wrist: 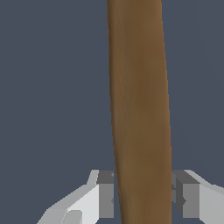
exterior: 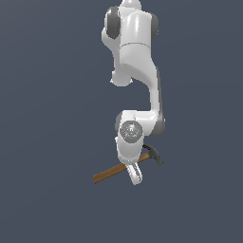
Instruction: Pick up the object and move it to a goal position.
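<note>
Your white gripper point(exterior: 134, 176) is clamping the long brown wooden handle of the claw hammer point(exterior: 114, 171) with the dark grey metal head, its grey pads point(wrist: 105, 194) pressing both sides; the hammer is hanging tilted beneath the arm.

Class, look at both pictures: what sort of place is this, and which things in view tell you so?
Most likely a bare simulated test scene, not a real room. A flat, featureless grey-blue backdrop fills both views, with no furniture. Only a smooth white robot arm and a plainly rendered hammer, its brown handle between the claw fingers, appear.
</note>
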Controlling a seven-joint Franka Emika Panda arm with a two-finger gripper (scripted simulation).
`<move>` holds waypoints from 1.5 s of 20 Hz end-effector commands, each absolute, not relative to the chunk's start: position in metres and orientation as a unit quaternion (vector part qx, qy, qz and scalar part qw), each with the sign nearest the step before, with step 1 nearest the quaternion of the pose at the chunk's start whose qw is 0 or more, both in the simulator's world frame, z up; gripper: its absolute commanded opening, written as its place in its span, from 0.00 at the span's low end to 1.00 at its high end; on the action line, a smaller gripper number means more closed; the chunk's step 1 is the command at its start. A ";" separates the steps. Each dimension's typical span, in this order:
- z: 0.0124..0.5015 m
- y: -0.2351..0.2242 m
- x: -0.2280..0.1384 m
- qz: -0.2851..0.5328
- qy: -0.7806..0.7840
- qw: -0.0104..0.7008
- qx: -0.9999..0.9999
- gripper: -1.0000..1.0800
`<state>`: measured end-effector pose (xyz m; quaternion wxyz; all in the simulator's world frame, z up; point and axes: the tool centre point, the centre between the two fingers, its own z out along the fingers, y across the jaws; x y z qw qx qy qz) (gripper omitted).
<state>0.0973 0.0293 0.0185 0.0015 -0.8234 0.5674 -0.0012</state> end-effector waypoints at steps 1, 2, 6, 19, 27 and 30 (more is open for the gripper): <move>0.017 0.028 0.096 0.000 0.568 0.000 -0.823 0.00; 0.017 0.028 0.096 0.000 0.568 0.000 -0.823 0.00; 0.017 0.028 0.096 0.000 0.568 0.000 -0.823 0.00; 0.070 0.062 0.098 0.000 0.568 0.001 -0.823 0.00; 0.146 0.109 0.102 0.000 0.568 0.000 -0.823 0.00; 0.174 0.126 0.104 -0.001 0.568 0.000 -0.823 0.00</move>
